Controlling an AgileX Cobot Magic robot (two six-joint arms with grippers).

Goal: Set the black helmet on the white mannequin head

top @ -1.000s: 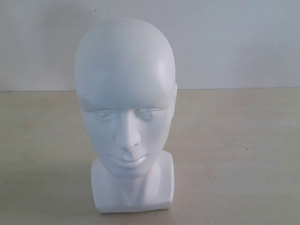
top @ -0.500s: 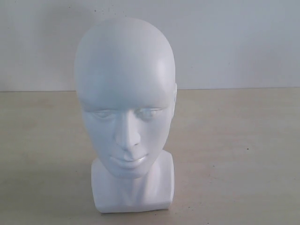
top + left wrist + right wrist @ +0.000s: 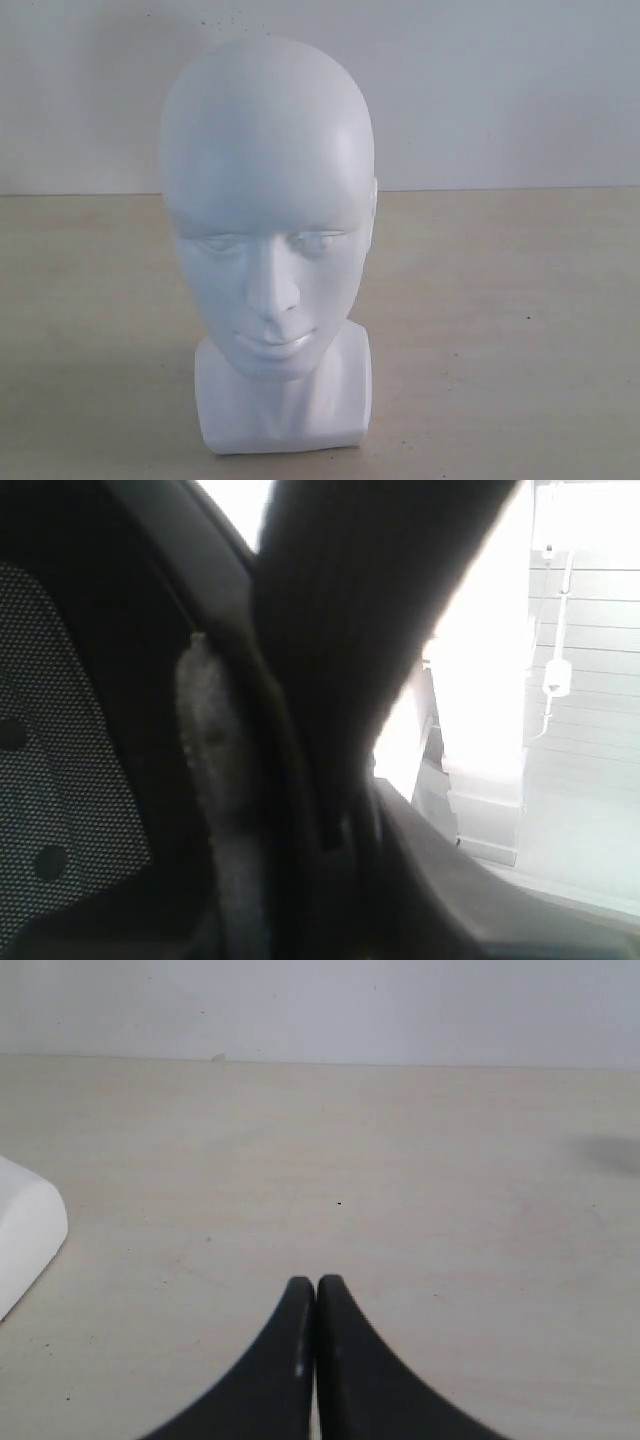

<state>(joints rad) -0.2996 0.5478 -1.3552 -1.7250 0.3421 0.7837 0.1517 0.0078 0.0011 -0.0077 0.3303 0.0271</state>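
Observation:
The white mannequin head (image 3: 265, 200) stands upright on the table, face toward the exterior camera, with nothing on it. Neither arm nor helmet shows in that view. The left wrist view is filled at close range by the black helmet (image 3: 60, 780): its mesh padded lining, a fuzzy grey pad and the dark rim. My left gripper (image 3: 340, 830) appears clamped on that rim, though its fingers are dark and blurred. My right gripper (image 3: 316, 1285) is shut and empty low over the table, and a corner of the mannequin's base (image 3: 25, 1230) lies off to one side of it.
The pale wooden table (image 3: 500, 330) runs back to a plain white wall (image 3: 500, 90). Behind the helmet, the left wrist view shows bright room background with a white stepped fixture (image 3: 485, 780).

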